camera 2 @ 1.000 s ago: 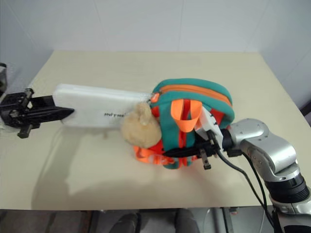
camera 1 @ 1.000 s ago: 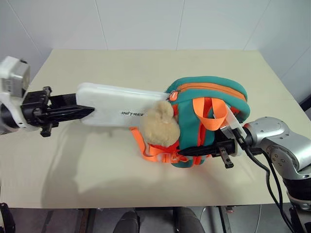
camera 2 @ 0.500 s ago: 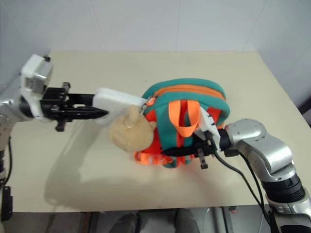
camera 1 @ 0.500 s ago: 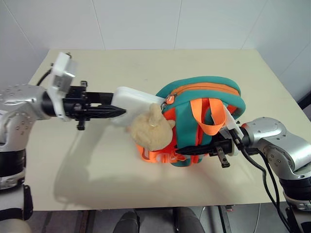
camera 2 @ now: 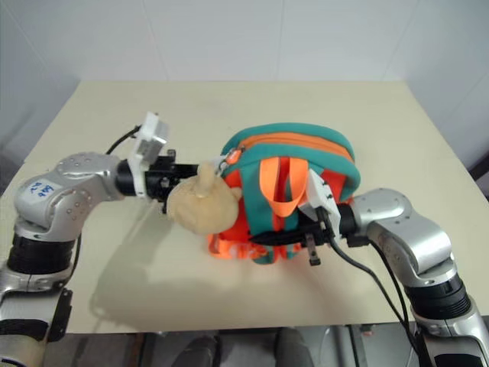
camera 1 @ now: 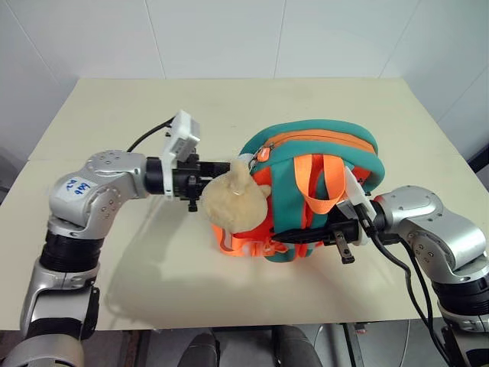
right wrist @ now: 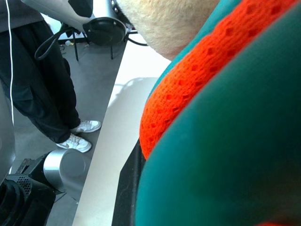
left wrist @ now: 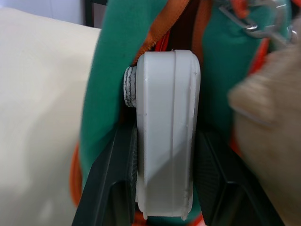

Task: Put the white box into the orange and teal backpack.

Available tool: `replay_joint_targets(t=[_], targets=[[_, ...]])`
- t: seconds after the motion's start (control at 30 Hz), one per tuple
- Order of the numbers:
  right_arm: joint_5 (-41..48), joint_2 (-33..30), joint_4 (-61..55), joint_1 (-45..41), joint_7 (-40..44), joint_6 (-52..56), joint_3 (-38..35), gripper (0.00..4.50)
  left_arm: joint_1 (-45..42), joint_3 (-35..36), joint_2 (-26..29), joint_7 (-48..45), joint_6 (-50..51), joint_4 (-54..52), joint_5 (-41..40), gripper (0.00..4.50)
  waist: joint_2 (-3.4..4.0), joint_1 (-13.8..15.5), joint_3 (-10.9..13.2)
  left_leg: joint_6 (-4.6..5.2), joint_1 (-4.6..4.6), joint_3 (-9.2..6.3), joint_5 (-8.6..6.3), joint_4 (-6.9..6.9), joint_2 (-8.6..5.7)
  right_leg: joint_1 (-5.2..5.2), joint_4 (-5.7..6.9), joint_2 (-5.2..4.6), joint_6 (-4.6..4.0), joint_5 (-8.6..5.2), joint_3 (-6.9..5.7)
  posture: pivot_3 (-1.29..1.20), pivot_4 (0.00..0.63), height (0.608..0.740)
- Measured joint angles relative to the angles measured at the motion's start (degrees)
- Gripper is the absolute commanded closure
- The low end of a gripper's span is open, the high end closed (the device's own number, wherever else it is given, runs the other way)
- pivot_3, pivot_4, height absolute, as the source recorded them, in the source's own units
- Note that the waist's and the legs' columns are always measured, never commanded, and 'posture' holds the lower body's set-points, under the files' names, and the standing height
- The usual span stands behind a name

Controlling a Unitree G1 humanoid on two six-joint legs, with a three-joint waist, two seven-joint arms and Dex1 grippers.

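Note:
The orange and teal backpack (camera 1: 321, 164) stands upright in the middle of the table, its beige pom-pom (camera 1: 233, 200) hanging on its left side. My left gripper (camera 1: 205, 182) reaches in from the left, partly behind the pom-pom, and is shut on the white box (left wrist: 167, 132). The left wrist view shows the box's end between the black fingers (left wrist: 117, 155), with the rest pushed into the backpack's opening. My right gripper (camera 1: 290, 234) lies against the backpack's lower front among the orange straps, shut on the fabric.
The beige table (camera 1: 153, 115) has free room on all sides of the backpack. A white wall rises behind it. A person in black trousers and white shoes (right wrist: 77, 134) stands on the floor beside the table.
My left gripper has moved to the right with the white box, sliding it into the backpack until almost none of it shows outside. The right gripper has stayed put.

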Motion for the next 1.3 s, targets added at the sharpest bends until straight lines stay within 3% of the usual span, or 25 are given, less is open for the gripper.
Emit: replay_joint_targets(t=[0.43, 0.63, 0.8, 1.3], targets=[[-0.8, 0.8, 0.1, 0.0, -0.6, -0.2, 0.3, 4.00, -1.8, -5.6, -5.6, 2.9, 0.4, 0.4, 5.7, 3.24, 0.00, 0.0, 0.0, -0.04, 0.00, 0.00, 0.02, 0.06, -0.01, 0.02, 0.01, -0.01, 0.01, 0.01, 0.00, 0.00, 0.150, 0.740], [-1.3, 1.2, 0.0, 0.0, -1.0, -0.3, 0.7, 4.00, -2.1, -6.1, -4.8, 1.6, 3.2, -1.0, 5.5, 1.33, 0.00, -0.1, 0.0, -0.04, 0.00, 0.00, 0.02, 0.06, -0.01, 0.02, 0.02, 0.00, 0.01, 0.01, 0.00, 0.00, 0.150, 0.740], [-1.7, 1.8, 0.1, 0.0, -1.5, -0.3, 1.2, 4.00, -2.2, -4.6, -0.2, -0.8, 5.8, -2.6, 3.8, 0.01, 0.00, -0.2, 0.0, -0.04, 0.00, -0.01, 0.02, 0.05, 0.02, -0.01, 0.04, 0.03, 0.01, 0.01, 0.01, 0.00, 0.150, 0.740], [-4.1, 4.4, 2.1, -1.2, -2.7, -1.6, 2.7, 4.00, -2.9, 6.2, 11.7, -5.7, 7.8, -4.1, -1.5, 0.00, 0.00, -0.3, 0.0, -0.03, 0.00, 0.00, 0.02, 0.02, 0.02, -0.02, 0.04, 0.03, 0.01, 0.01, 0.02, 0.00, 0.150, 0.740]])
